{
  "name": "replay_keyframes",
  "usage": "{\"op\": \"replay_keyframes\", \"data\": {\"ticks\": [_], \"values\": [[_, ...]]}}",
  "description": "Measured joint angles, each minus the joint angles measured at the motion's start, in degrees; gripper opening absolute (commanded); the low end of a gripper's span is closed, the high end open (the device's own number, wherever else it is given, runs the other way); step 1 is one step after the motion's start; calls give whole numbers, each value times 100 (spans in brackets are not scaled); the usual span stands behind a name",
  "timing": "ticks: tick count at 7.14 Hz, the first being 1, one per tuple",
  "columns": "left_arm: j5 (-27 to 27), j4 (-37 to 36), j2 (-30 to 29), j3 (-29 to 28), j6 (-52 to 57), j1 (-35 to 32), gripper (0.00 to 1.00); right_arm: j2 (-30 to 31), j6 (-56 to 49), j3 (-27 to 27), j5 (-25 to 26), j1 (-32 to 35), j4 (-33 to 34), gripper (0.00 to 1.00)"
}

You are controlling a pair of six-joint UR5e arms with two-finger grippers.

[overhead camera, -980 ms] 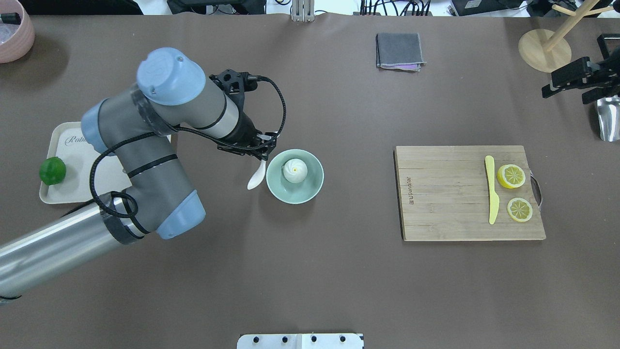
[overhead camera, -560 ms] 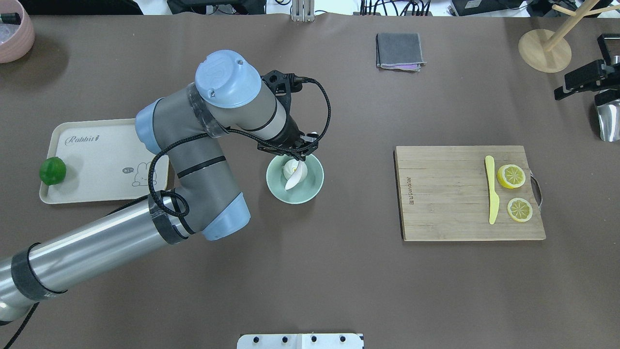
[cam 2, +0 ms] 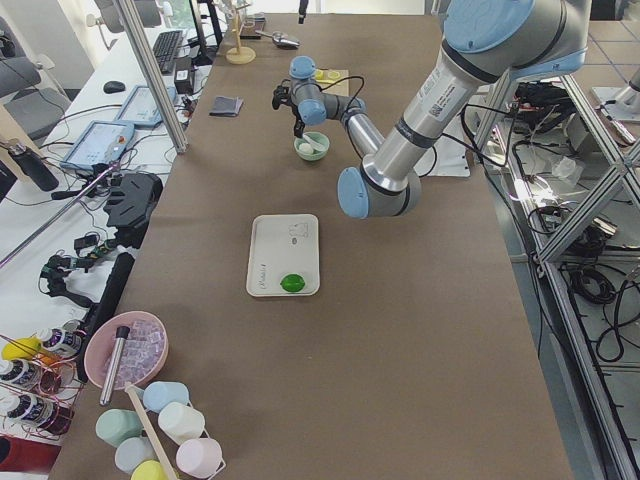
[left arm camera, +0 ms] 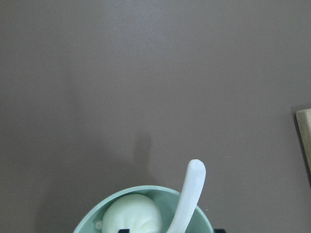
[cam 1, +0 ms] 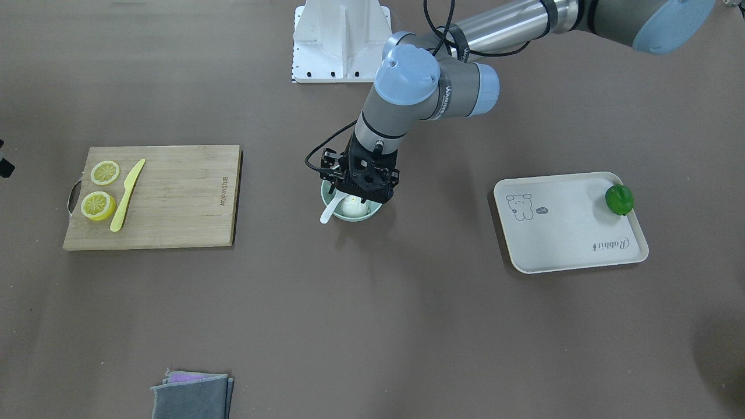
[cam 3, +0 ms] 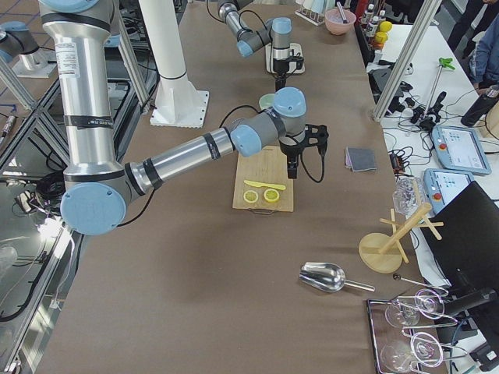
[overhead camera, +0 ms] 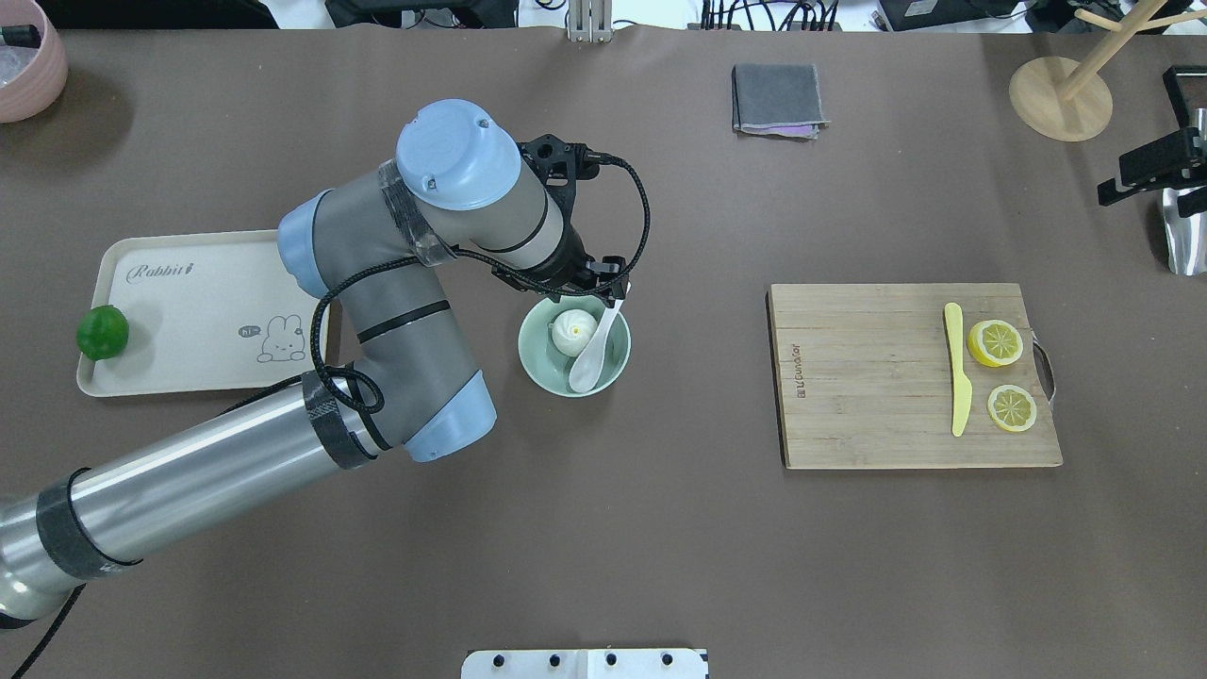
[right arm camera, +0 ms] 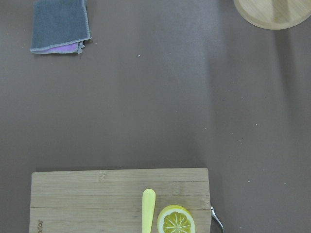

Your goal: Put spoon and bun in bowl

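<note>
The pale mint-green bowl (overhead camera: 542, 372) stands at the table's middle. The white bun (overhead camera: 570, 332) sits in it. The white spoon (overhead camera: 594, 354) lies in the bowl right of the bun, scoop down inside, and its handle sticks out over the far rim. My left gripper (overhead camera: 608, 290) hovers just over that rim, above the handle. In the left wrist view the spoon (left arm camera: 192, 189), the bun (left arm camera: 133, 213) and the bowl (left arm camera: 92, 218) show, with the fingertips (left arm camera: 219, 230) wide of the handle, so it is open. My right gripper (overhead camera: 1152, 172) is high at the far right, its fingers apart and empty.
A cream rabbit tray (overhead camera: 189, 311) with a green fruit (overhead camera: 102, 332) lies left of the bowl. A wooden cutting board (overhead camera: 868, 377) with a yellow knife (overhead camera: 957, 372) and two lemon slices (overhead camera: 995, 342) lies right. A grey cloth (overhead camera: 778, 99), a wooden stand (overhead camera: 1056, 94) and a metal scoop (overhead camera: 1188, 231) are at the back.
My left gripper carried the spoon rightward from beside the bowl to over it. The spoon now lies in the bowl beside the bun. My right gripper drifted right.
</note>
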State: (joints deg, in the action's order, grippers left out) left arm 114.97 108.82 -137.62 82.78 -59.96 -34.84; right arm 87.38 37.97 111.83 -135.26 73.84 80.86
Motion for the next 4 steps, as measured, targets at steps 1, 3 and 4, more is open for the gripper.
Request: {"op": "replay_keyframes", "data": {"ticks": [1,3,4], "values": [[1,-22,82,41,133,-71,97,113,-149,31,0,48,2,100],[30,-257,926,632,748,-504,97,446,-981,-18,0,300,21,100],[46,-735,1528,1198,1352,-868,97,612,-1527,-88,-4,484,31,100]]}}
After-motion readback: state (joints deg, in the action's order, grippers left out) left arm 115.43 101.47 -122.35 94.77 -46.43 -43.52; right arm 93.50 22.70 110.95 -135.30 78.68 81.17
